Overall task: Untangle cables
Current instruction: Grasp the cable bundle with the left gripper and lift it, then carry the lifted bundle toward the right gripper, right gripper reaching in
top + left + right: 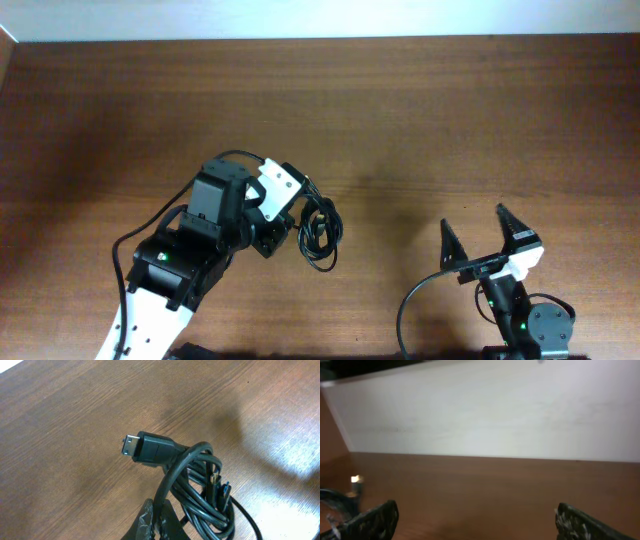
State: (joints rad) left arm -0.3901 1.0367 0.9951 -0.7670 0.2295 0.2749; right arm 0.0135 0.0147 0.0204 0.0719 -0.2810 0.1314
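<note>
While left gripper (156, 516) pinches the cables (197, 467) at its tips | right gripper (473, 226) gapes empty, well apart

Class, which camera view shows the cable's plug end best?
Left wrist: the plug sits close and sharp, its metal tip visible. Overhead shows the cables only as small loops; right wrist catches a blurred bit at its left edge.

The cables (200, 485) run off the left wrist view's bottom edge; just below them, only the 2 fingertips of the left gripper (157, 516) show. From overhead, the strands are too small to count, and the wrist (278, 188) beside them hides the grip.
</note>
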